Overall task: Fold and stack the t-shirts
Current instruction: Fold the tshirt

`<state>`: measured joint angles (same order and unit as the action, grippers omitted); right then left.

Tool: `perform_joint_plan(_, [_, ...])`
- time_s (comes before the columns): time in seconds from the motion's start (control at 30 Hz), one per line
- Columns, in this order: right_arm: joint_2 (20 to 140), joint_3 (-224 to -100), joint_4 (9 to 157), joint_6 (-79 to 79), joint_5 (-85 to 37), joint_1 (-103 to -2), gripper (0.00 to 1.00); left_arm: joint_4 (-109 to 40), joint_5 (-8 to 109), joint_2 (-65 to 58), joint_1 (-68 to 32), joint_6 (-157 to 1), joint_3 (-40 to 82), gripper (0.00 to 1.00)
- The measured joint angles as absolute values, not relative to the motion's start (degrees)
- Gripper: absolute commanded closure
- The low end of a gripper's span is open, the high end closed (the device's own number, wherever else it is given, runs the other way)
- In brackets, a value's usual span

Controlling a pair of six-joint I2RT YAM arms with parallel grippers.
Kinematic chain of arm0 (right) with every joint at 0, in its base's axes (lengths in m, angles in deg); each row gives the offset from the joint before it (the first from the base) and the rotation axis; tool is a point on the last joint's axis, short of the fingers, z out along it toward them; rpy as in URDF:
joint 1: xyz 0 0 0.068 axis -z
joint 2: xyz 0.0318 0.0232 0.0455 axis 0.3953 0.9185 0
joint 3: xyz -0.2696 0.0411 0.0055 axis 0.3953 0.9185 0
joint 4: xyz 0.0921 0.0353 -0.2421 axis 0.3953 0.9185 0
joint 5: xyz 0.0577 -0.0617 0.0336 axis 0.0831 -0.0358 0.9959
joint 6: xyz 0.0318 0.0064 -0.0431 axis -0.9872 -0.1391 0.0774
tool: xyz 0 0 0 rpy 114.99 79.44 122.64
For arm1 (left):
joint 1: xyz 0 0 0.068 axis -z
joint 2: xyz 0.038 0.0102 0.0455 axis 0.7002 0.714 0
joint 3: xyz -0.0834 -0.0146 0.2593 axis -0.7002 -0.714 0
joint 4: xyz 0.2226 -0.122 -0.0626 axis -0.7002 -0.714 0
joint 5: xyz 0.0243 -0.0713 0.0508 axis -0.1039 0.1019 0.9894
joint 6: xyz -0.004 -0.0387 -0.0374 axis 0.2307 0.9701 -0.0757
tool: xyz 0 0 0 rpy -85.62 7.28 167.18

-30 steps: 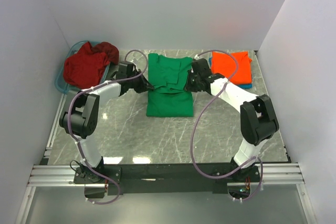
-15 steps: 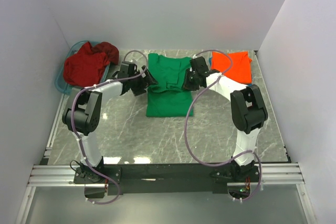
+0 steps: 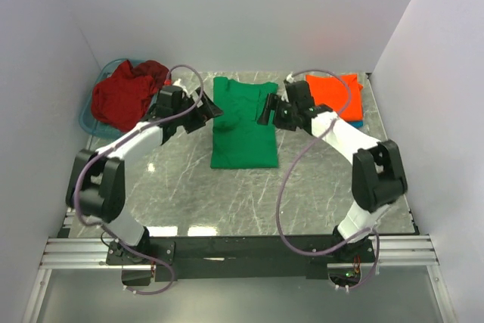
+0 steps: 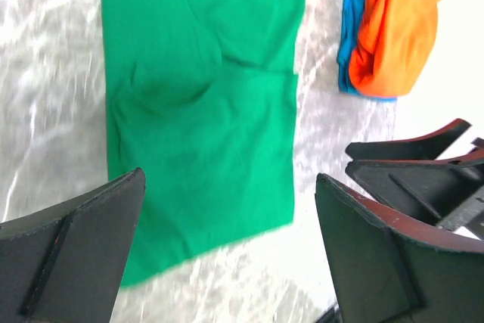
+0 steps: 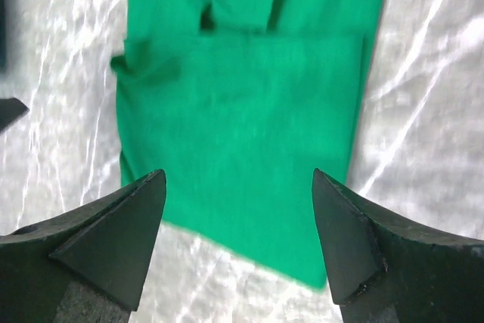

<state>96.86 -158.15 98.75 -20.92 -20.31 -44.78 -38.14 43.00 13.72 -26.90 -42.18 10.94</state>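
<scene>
Here we see the left gripper (image 3: 211, 109) and right gripper (image 3: 265, 111) spread wide, empty, apparently hovering over the folded green t-shirt (image 3: 242, 135).

The grey marbled table (image 3: 249, 194) carries three lots of cloth. A green t-shirt (image 3: 242, 134) lies folded flat toward 12 o'clock, its long sides running front to back. At about 2 o'clock, well apart from it, a blue t-shirt (image 3: 355, 122) lies on the table with an orange t-shirt (image 3: 336, 92) stacked on top. At 10 o'clock stands a pale blue bin (image 3: 85, 120), heaped with red shirts (image 3: 121, 96).
</scene>
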Motion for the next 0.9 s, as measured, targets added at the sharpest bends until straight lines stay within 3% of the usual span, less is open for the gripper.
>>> perform_joint_plan(0.43, [81.0, -133.3, 95.1, -23.9, -17.3, -44.9, 0.14, -36.1, 35.1, 4.5, -26.1, -41.0, -11.6, 0.01])
perform_joint_plan(0.53, [79.9, -130.7, 94.8, -24.6, -16.7, -44.9, 0.14, -35.4, 34.5, 4.5, -25.9, -40.5, -13.9, 0.05])
perform_joint_plan(0.77, [80.2, -129.9, 92.6, -25.7, -15.1, -44.9, 0.14, -33.0, 34.5, 7.5, -25.8, -40.6, -14.0, 0.29])
perform_joint_plan(0.9, [81.1, -129.9, 91.8, -26.3, -15.0, -44.9, 0.14, -32.5, 34.3, 9.7, -25.8, -40.5, -14.0, 0.34])
